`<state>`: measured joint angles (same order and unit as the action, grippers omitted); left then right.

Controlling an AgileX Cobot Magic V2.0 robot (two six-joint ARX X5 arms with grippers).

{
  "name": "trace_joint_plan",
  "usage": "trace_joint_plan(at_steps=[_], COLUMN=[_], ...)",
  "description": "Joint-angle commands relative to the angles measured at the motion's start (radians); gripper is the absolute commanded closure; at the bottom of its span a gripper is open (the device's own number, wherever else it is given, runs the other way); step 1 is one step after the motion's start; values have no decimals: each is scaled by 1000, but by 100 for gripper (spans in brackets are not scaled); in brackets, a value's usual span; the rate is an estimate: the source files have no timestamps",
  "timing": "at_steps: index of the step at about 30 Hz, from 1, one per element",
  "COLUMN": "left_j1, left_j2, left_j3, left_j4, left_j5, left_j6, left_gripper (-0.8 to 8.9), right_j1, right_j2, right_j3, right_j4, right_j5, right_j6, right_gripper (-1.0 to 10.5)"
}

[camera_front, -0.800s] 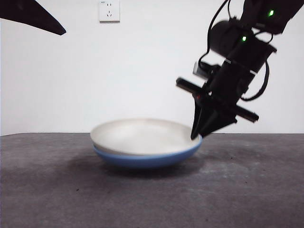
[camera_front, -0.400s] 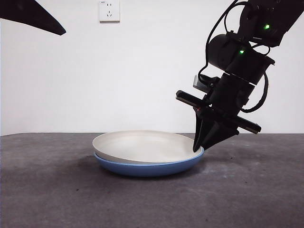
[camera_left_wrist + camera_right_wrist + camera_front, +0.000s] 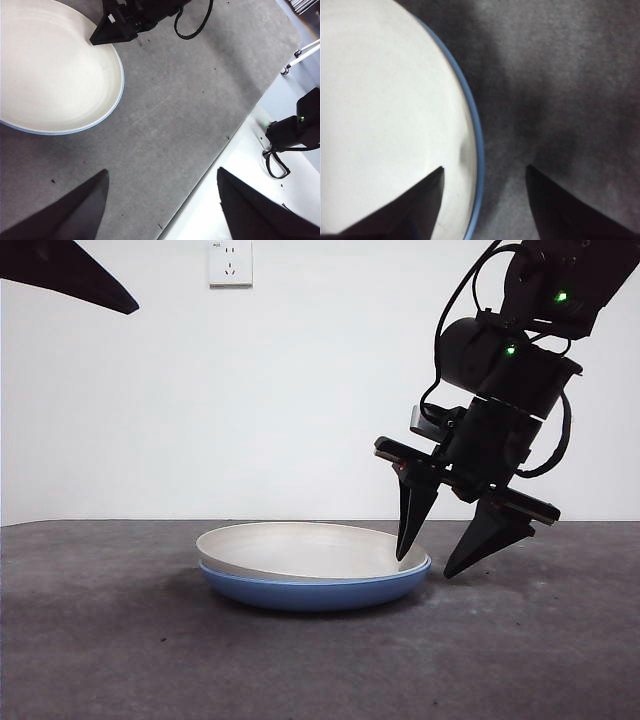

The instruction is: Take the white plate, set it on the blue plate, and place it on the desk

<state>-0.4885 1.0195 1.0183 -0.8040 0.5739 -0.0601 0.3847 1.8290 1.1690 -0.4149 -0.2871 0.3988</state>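
Observation:
The white plate (image 3: 300,545) lies nested in the blue plate (image 3: 310,591), and both rest on the dark grey desk (image 3: 120,640). My right gripper (image 3: 430,565) is open at the stack's right rim, one jaw over the white plate, the other outside over the desk. In the right wrist view the white plate (image 3: 385,115) and the blue plate's rim (image 3: 476,150) pass between the open jaws of the right gripper (image 3: 485,172). My left gripper (image 3: 160,177) is open and empty, high above the desk (image 3: 180,110); its view shows the white plate (image 3: 50,75) with a thin blue edge (image 3: 100,122).
A white wall with a socket (image 3: 230,262) stands behind the desk. The waiting left arm shows as a black tip (image 3: 70,275) at the top left. In the left wrist view the desk edge (image 3: 220,145) borders a white floor with a black device (image 3: 295,130).
The stacked plates came down from a tilted, lifted pose to lie flat on the desk. My right gripper then opened and let go of the rim.

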Motion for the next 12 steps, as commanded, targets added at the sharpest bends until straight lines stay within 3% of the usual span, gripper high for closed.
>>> trace_joint_plan(at_steps=[1, 6, 12], left_j1=[-5, -5, -5], left_j2=[6, 6, 6], left_j3=[11, 11, 11], left_j4=[7, 8, 10], left_j5=[3, 2, 3], left_j6=[16, 16, 16], left_gripper=[470, 470, 470], right_j1=[2, -2, 5], right_j2=[-34, -140, -318], right_j3=[24, 24, 24], right_j4=[-9, -47, -163], right_j5=[2, 7, -1], right_j6=[-8, -61, -174], right_gripper=[664, 664, 664])
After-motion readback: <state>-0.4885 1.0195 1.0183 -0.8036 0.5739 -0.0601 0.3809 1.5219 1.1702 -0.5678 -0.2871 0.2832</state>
